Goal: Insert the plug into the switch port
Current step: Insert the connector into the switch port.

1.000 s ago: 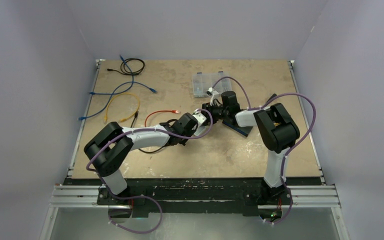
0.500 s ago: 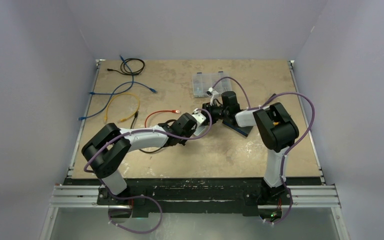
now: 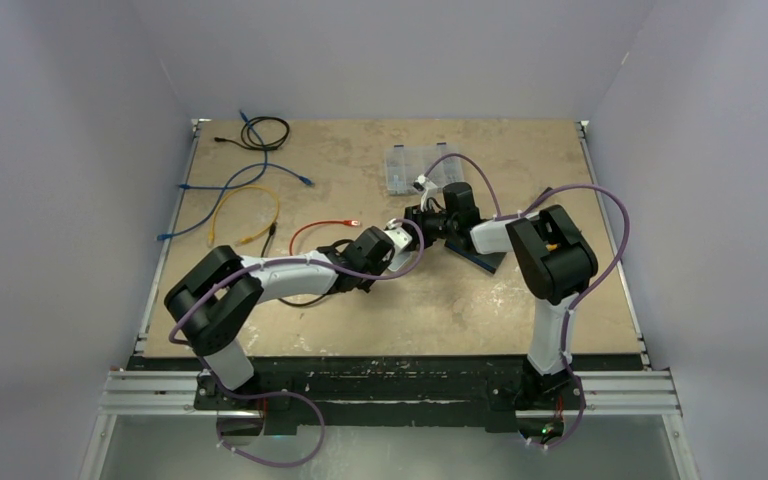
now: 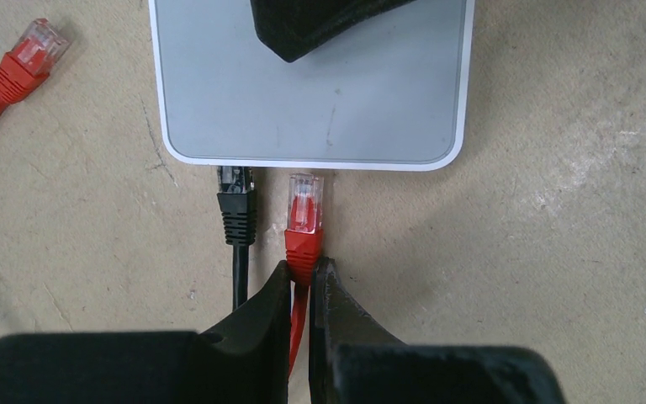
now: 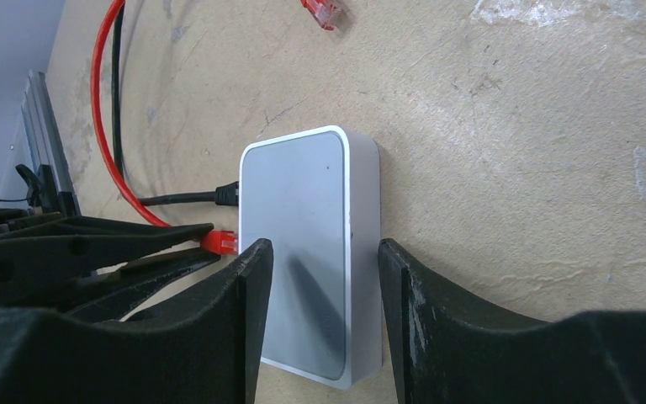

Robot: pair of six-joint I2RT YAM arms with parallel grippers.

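Currently, the left gripper [image 4: 303, 273] has its fingers closed on the red plug [image 4: 304, 210] at the boot, lower centre of the left wrist view. The plug tip points up at the lower edge of the switch [image 4: 311, 101], just beside it, with the body fully outside. A black plug [image 4: 237, 202] sits immediately to the left, its tip at the same edge. The right gripper [image 5: 324, 252] fingers straddle the switch, one over its top face, the other low by its edge, holding it flat on the table [image 4: 555, 252]. A second red plug [image 4: 29, 50] lies loose at upper left
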